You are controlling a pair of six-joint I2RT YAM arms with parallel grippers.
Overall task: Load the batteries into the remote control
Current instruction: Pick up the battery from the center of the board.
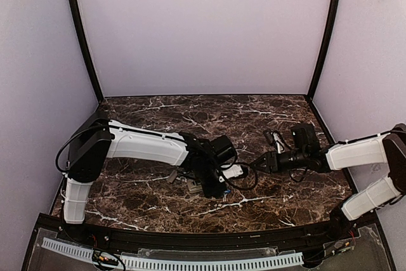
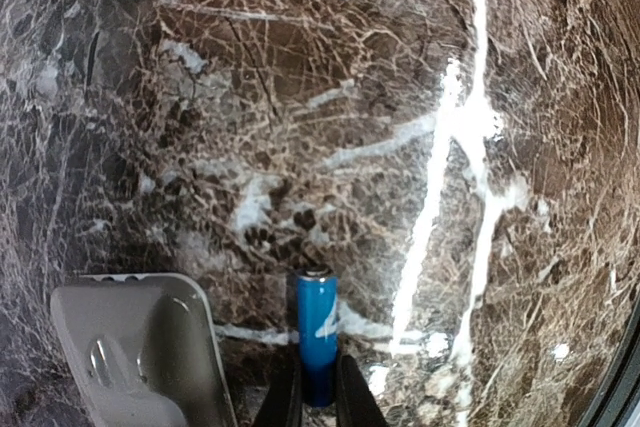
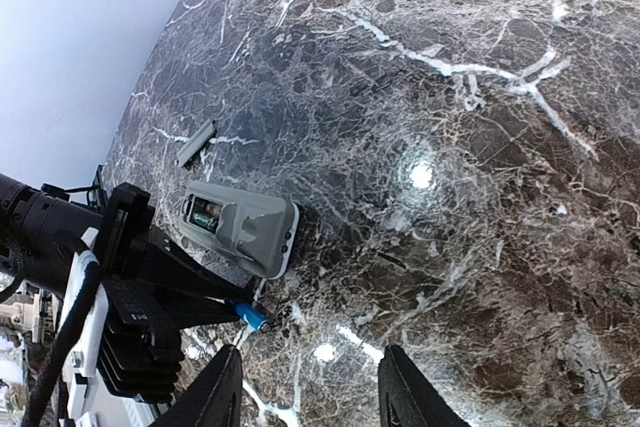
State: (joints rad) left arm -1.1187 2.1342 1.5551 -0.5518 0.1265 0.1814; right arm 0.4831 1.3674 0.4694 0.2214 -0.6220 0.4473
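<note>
One blue battery [image 2: 318, 332] is clamped in the left pincer [image 2: 318, 402], just beside the one remote control [image 3: 240, 229], which lies grey back up on the worktop [image 3: 480, 147]. One grey cover piece [image 3: 195, 143] lies apart. The right pincer [image 3: 312, 392] hangs spread, empty.

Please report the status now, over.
Left gripper shut on battery, beside remote. Right gripper open, empty. Remote back up, recess open. Cover lies apart, not blocking.

Glossy marble table [image 1: 158, 112], matt plastic remote [image 3: 245, 232]
</note>
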